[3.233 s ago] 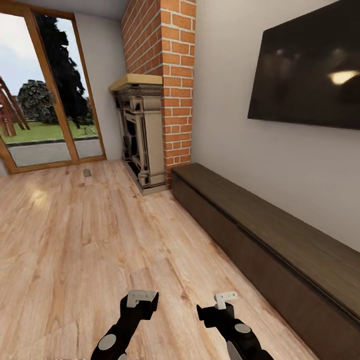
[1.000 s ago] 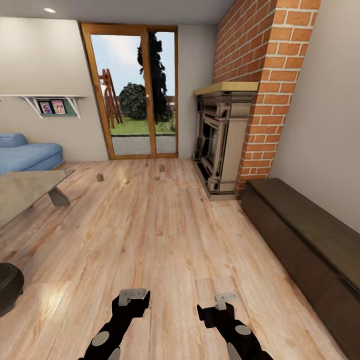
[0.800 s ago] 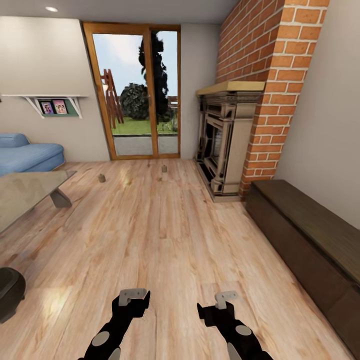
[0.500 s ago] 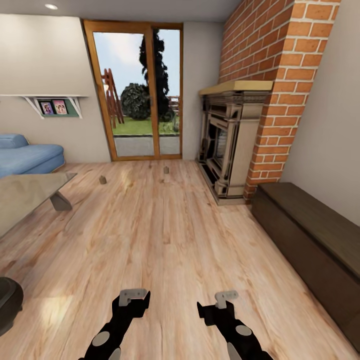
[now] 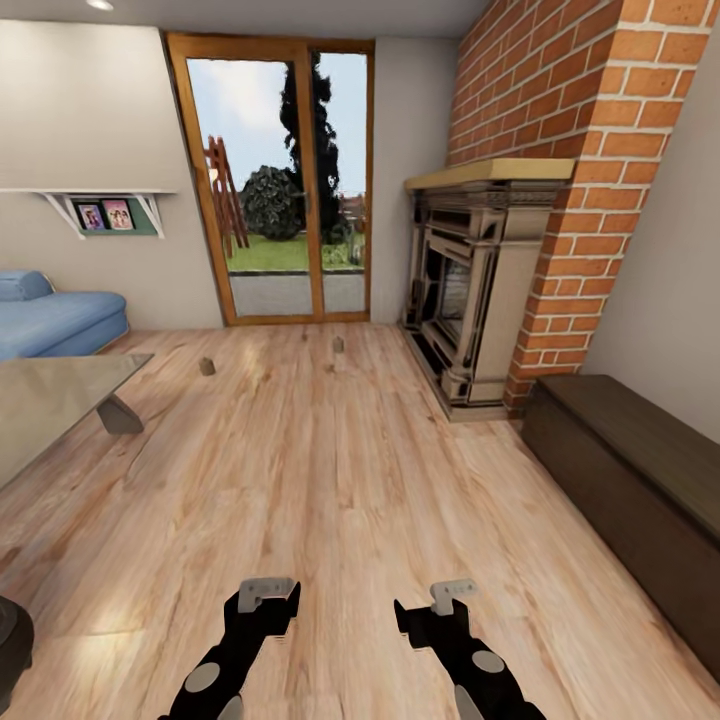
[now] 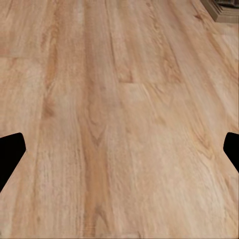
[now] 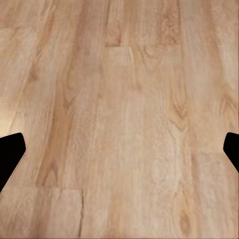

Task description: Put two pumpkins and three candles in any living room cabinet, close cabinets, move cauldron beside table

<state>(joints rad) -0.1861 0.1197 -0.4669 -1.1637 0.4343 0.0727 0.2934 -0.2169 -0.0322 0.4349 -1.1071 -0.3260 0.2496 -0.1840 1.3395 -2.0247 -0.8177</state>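
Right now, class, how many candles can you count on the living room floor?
2. One candle stands on the floor beyond the glass table; the other candle stands nearer the glass door. A third may lie out of view.

Warm honey-toned floor [image 5: 330,470] planks with darker grain streaks; two grey-beige candles [image 5: 207,367] [image 5: 338,344] on it. Dark brown cabinet [image 5: 640,480], red-orange brick chimney [image 5: 590,150] with pale mortar, beige fireplace surround [image 5: 480,290], blue sofa [image 5: 50,320], grey tabletop [image 5: 50,400], black end effectors [image 5: 265,600] [image 5: 440,605] with pale grey tips.
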